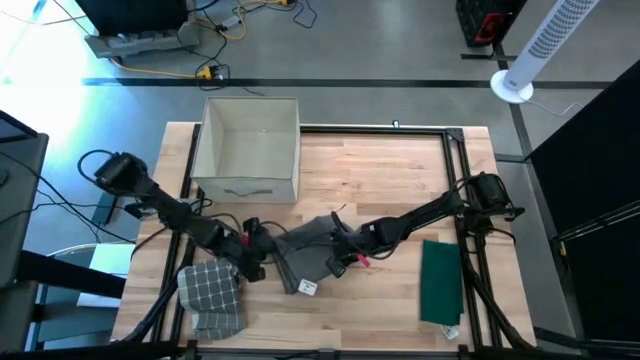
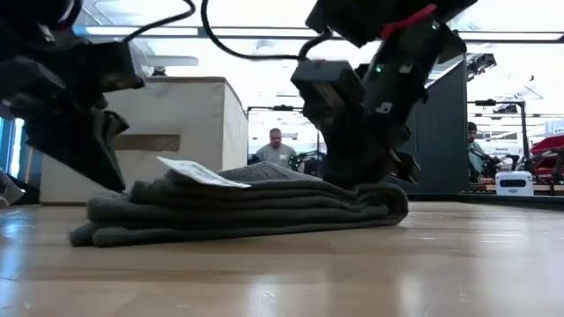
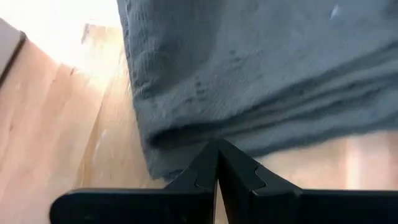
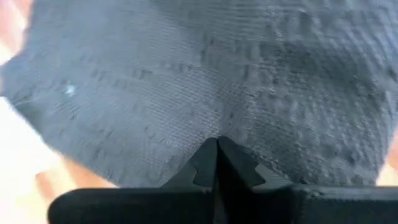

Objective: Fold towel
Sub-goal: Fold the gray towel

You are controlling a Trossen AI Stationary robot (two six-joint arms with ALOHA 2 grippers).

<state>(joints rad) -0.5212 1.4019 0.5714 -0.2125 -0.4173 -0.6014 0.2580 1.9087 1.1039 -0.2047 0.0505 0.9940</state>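
Observation:
A dark grey towel [image 1: 310, 248] lies folded in several layers at the table's middle, its underside flat on the wood, a white tag [image 2: 198, 172] on top near its left end. My left gripper [image 3: 216, 148] is shut, with its tips at the towel's left folded edge [image 3: 186, 134]. My right gripper [image 4: 217, 144] is also shut and sits on the towel's right part [image 2: 352, 189]. In the high view the left gripper [image 1: 256, 260] and the right gripper [image 1: 340, 250] flank the towel. My left gripper's shut fingertips [image 3: 205, 163] stand right at the rounded fold of the towel's left edge, coming in low from the table's left; whether they touch it I cannot tell. My right gripper's shut fingertips [image 4: 208, 160] rest on the towel's top layer [image 4: 217, 118] near its right end, slanting down from the table's right. The towel lies flat on the table under them.
A checked grey towel [image 1: 212, 295] lies folded near the front left, and a green folded towel [image 1: 441, 280] lies at the right. An open beige box [image 1: 248, 150] stands at the far left. People show in the room beyond the table [image 2: 276, 145].

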